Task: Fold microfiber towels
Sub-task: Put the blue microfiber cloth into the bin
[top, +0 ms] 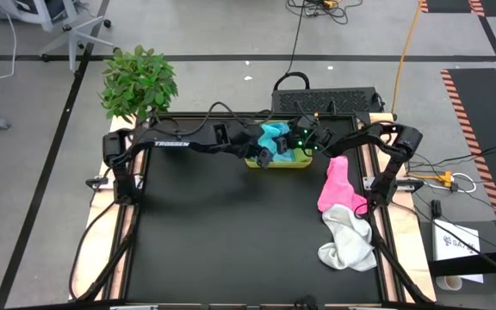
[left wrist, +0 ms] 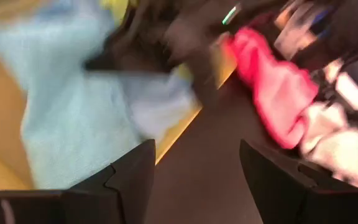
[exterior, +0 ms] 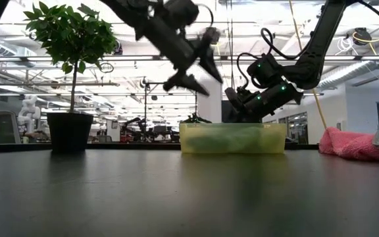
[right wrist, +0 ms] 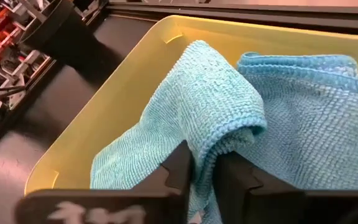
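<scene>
One arm (top: 179, 143) reads "TROSSEN".

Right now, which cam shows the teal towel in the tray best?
The right wrist view: the teal towel fills it, folded over in the yellow tray, right gripper fingers pinching its fold. The high view shows a small teal patch under both arms. The left wrist view is blurred; the low view shows only the tray wall.

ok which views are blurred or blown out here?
Left wrist view: heavy motion smear across the light blue towel and pink towel. Low view: left gripper smeared, bright ceiling lights behind it. Right wrist view: sharp on the teal towel. High view: evenly lit.
</scene>
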`<state>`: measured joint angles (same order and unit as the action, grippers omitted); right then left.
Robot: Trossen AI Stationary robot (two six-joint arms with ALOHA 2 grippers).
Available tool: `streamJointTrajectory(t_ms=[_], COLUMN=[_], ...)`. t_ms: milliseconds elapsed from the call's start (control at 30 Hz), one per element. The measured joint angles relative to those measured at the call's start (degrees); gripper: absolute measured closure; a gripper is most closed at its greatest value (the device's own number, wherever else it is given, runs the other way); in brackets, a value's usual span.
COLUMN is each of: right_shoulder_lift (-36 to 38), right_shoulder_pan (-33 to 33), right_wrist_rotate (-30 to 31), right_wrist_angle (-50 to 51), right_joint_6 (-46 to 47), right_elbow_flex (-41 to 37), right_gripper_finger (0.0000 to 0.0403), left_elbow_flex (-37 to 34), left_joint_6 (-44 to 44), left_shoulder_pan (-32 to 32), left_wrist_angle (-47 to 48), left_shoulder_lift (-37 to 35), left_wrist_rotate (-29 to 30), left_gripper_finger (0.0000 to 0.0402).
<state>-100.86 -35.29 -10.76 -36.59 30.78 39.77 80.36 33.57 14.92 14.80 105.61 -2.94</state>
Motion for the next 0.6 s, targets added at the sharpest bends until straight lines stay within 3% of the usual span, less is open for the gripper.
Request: streamJointTrajectory(t_ms=[300,467,600], right_shoulder_lift=[3.74,10.25,15.06], right_shoulder_pan=[0.17,0.66,3.51], right_wrist_rotate=[0.01,1.03,1.75], right_wrist_angle=[1.50,9.63,15.38], right_joint_6=[-4.77,-8.77,-9.03], right_elbow_flex=[0.00,0.02,0.04], right_gripper_finger=[0.0275,0.0268,0.0272], left_elbow_flex=[0.11,-0.55,-3.74], left_joint_6=[0.06,3.83,6.70], left_shoulder_pan=[-3.61,-4.07,-3.98], left_wrist_angle=[13.62,21.41,21.21], left_shoulder_lift=[-7.75,-7.67,-7.11], left_wrist_rotate=[12.83,17.30,18.23], left_gripper_finger=[0.0165,0.0165,0.0165])
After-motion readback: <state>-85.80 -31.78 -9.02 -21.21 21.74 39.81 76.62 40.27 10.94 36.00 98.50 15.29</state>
